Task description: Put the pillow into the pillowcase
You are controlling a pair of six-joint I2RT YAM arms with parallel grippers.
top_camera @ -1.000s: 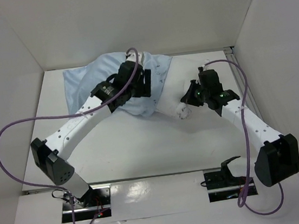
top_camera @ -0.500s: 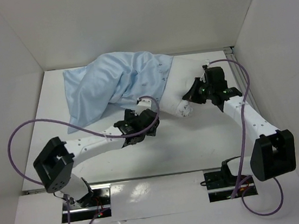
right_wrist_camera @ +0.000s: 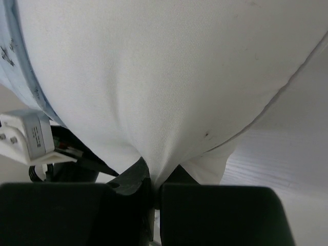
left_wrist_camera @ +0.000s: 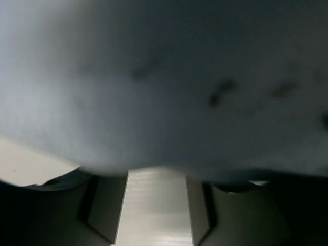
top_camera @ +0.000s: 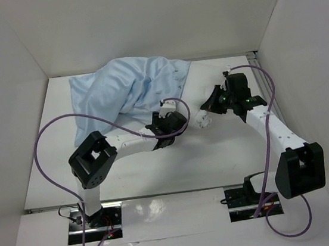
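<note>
Gripper (R) (right_wrist_camera: 151, 179) clamps pillow (right_wrist_camera: 179, 77) tight.

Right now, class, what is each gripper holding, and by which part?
The right gripper pinches the pillow by a fold at its bare end. The left gripper does not hold the pillowcase yet.

A second ago the left gripper (top_camera: 170, 124) sat on top of the thin, wrinkly pale-blue pillowcase (top_camera: 119, 95). It has since pulled off towards the near edge and then slid right. Now it lies low against the cloth's near hem, close to the bare end of the plump white pillow (top_camera: 197, 95). Its black elbow (top_camera: 92, 159) has swung inward. The pillowcase stays wrinkled. The right gripper (top_camera: 212, 104) has barely moved.
</note>
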